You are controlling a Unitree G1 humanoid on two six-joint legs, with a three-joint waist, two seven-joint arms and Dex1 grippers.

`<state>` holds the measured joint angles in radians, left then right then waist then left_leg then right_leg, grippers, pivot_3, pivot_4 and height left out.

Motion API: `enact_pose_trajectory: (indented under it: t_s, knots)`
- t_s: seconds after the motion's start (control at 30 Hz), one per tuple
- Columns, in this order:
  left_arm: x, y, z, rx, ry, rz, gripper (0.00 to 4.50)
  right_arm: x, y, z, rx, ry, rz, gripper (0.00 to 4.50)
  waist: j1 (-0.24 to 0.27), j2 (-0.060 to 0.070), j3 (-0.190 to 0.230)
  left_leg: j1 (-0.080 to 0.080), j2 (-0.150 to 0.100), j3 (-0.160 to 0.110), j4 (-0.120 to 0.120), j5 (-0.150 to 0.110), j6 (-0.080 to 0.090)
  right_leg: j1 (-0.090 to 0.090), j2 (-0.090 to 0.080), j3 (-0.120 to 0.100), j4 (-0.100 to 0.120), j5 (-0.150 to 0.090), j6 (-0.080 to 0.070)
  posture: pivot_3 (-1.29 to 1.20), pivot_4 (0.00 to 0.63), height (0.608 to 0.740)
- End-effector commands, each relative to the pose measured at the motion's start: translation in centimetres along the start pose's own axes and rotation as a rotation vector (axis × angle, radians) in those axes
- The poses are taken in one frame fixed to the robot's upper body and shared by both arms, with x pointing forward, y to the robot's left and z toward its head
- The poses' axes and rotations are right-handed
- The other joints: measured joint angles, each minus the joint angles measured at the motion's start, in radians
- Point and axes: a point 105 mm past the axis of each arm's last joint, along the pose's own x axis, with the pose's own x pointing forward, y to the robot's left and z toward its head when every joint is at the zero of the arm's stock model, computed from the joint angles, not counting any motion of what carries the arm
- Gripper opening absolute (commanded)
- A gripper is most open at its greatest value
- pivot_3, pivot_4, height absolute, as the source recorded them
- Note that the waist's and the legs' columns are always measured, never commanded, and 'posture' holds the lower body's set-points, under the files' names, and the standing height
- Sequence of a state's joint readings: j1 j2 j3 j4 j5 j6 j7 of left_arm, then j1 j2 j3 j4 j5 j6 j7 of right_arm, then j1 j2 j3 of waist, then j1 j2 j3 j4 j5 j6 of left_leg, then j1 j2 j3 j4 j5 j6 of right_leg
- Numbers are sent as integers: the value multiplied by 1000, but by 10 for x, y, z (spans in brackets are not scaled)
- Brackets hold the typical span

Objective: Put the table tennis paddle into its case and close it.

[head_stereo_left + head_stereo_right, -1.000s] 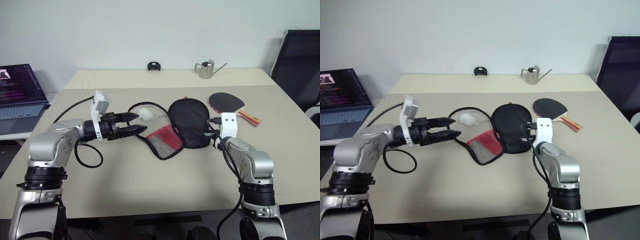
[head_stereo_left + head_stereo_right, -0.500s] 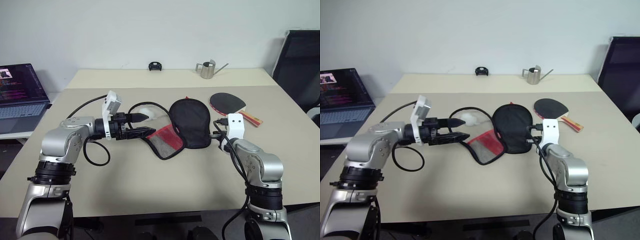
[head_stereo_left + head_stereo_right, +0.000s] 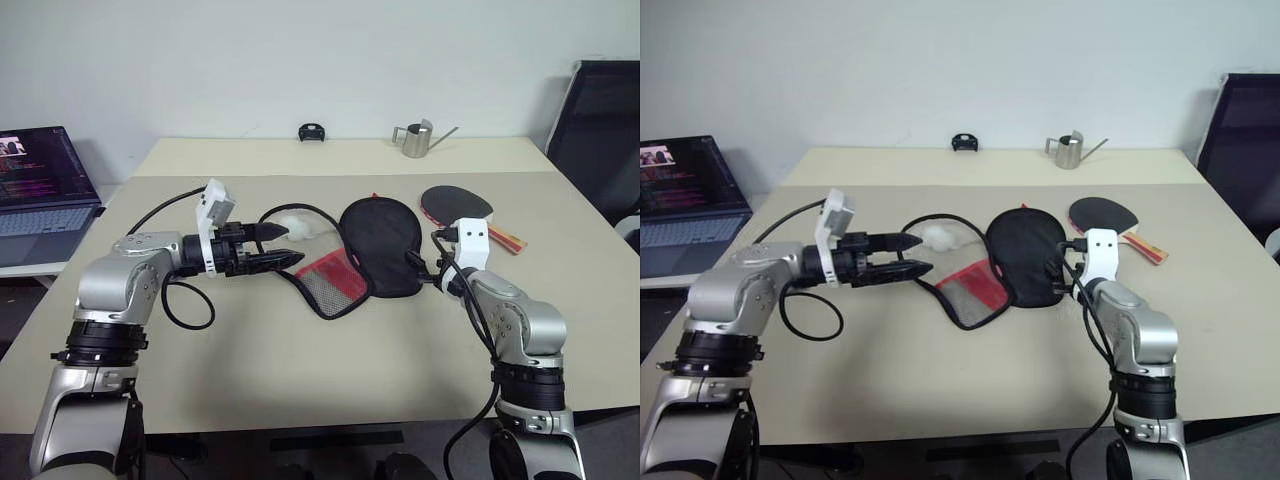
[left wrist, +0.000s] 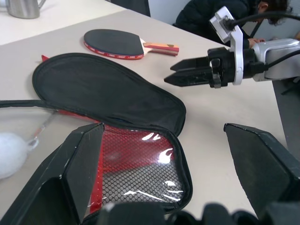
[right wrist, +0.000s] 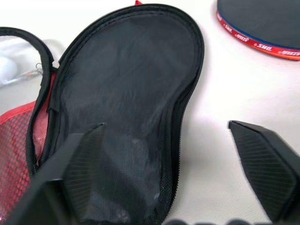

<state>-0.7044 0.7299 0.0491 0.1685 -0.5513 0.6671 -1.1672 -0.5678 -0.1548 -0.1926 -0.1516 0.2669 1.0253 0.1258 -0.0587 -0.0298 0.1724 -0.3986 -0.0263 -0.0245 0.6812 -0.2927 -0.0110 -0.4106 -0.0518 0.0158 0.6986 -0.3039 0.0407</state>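
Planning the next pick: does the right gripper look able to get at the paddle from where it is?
Probably yes. The right gripper is open beside the case, and the table tennis paddle lies just beyond it on bare table, nothing between.

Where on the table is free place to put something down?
Bare table lies near the front edge, below the case, and on the right beyond the paddle. The middle is crowded: case, ball charm, both grippers.
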Motion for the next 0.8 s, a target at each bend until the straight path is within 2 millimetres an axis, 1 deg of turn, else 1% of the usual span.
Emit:
enact_pose_trajectory:
  t_s: [0.03,0.17,0.27,0.47,0.63,0.67,0.7,0.8]
  knots:
    - [-8,0,14,50,-37,18,4485,-1,4,5,-13,-36,35,4459,0,0,0,0,0,0,0,0,0,0,0,0,0,0,0,0,150,740]
    - [-7,-1,14,50,-41,16,4485,3,7,-10,-12,-4,54,4459,1,0,0,0,0,0,0,0,0,0,0,0,0,0,0,0,150,740]
    - [-7,-1,14,50,-42,17,4485,9,10,-16,-25,7,64,4459,1,0,0,0,0,0,0,0,0,0,0,0,0,0,0,0,150,740]
    - [-7,-1,14,51,-45,19,4485,18,16,-21,-68,3,76,4459,1,0,0,0,0,0,0,0,0,0,0,0,0,0,0,0,150,740]
    - [-9,-2,13,52,-42,23,4485,19,23,-22,-91,0,102,4459,1,0,0,0,0,0,0,0,0,0,0,0,0,0,0,0,150,740]
    - [-10,-2,13,52,-41,24,4485,19,23,-22,-95,0,102,4092,1,0,0,0,0,0,0,0,0,0,0,0,0,0,0,0,150,740]
    - [-10,-2,12,52,-40,26,4485,19,23,-23,-97,0,102,3883,1,0,0,0,0,0,0,0,0,0,0,0,0,0,0,0,150,740]
    - [-11,-2,11,52,-38,29,4485,18,21,-24,-98,3,100,2822,1,0,0,0,0,0,0,0,0,0,0,0,0,0,0,0,150,740]
